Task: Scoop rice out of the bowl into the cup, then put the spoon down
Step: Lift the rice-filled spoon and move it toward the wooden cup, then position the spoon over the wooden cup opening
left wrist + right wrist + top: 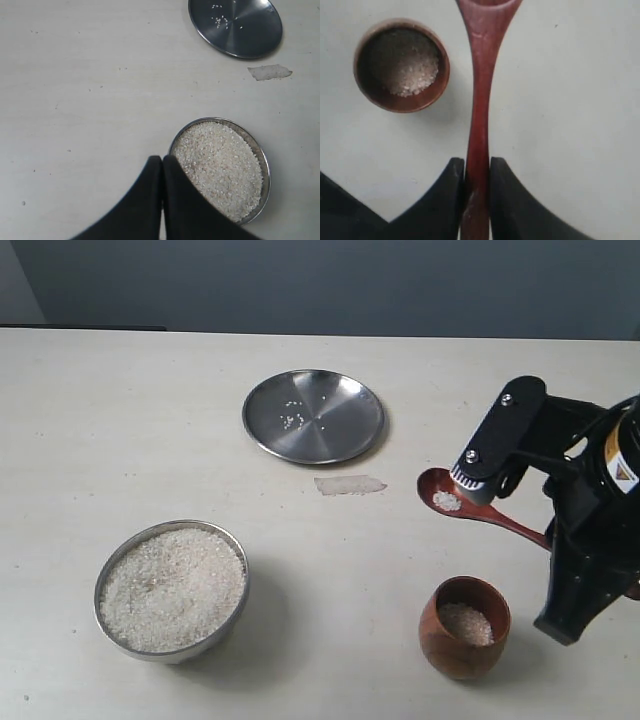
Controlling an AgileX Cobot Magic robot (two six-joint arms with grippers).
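Observation:
The steel bowl [100, 585] stands at the front left, heaped with rice [173, 588]. The wooden cup [464, 628] stands at the front right, with some rice [466, 622] in its bottom. My right gripper [553, 536] is shut on the spoon's handle. The spoon [447, 495] hangs above the table behind the cup, with a few grains on it. In the right wrist view the handle [481, 75] runs between the right gripper [477, 167] fingers, and the cup [401, 65] lies off to one side. My left gripper [162, 161] is shut and empty, high above the table.
A flat steel plate [313, 415] with a few stray grains lies at the back middle. A pale scrap of tape [349, 484] is stuck to the table just in front of it. The right arm's black body rises at the right edge.

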